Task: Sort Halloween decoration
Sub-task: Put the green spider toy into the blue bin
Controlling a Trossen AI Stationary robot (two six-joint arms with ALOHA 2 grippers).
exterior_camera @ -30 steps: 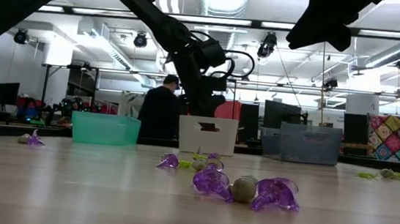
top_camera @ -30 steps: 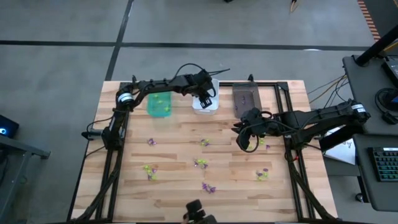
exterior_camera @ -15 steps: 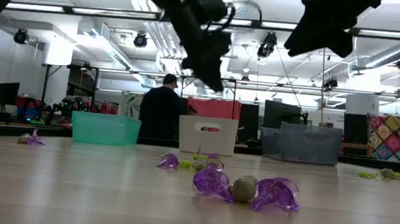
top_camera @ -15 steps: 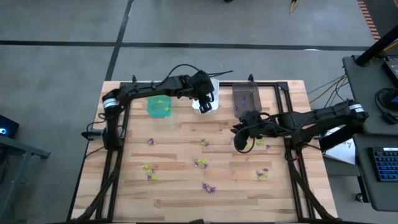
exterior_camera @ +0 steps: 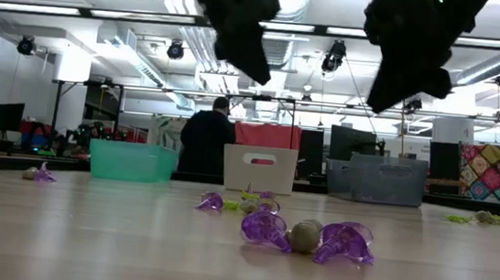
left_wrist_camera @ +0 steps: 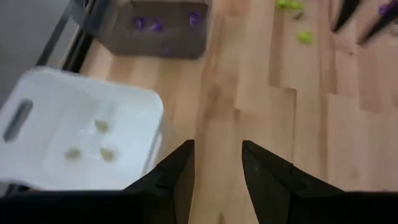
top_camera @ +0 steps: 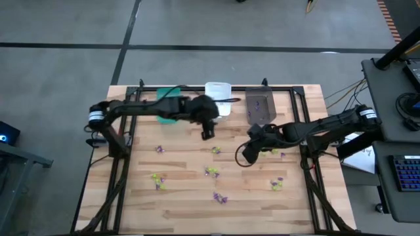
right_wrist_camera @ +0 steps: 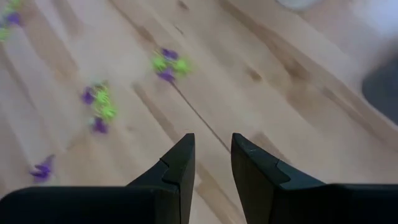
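High view: your Halloween decoration [top_camera: 211,172] lies scattered over the near half of the table [top_camera: 184,210] in small purple and yellow-green clusters, well apart from one another; a few purple pieces already sit in the dark grey bin [top_camera: 260,105], and the left wrist view shows three pale ones in the white bin [left_wrist_camera: 81,140]; the green bin [top_camera: 168,110] is partly hidden under the left arm.

Your left gripper [top_camera: 208,131] hangs above bare wood just in front of the white bin, fingers parted with a narrow gap and nothing between them; your right gripper [top_camera: 244,156] hovers near the table's middle, fingers likewise apart and empty, with a purple-and-green cluster [right_wrist_camera: 169,65] ahead of it.

Judging by the low view, the purple trinket [exterior_camera: 343,242] is hard, glossy plastic with curled spikes (almost certainly very light); expect it to skid or flick away if you nudge it with one finger first; it looks stiff, not fragile, so a firm pinch should do no harm. Take hold across the thicker body, not a spike tip, coming straight down with the fingers straddling it; where pieces touch, pick the outermost one so you don't lift two colours together.
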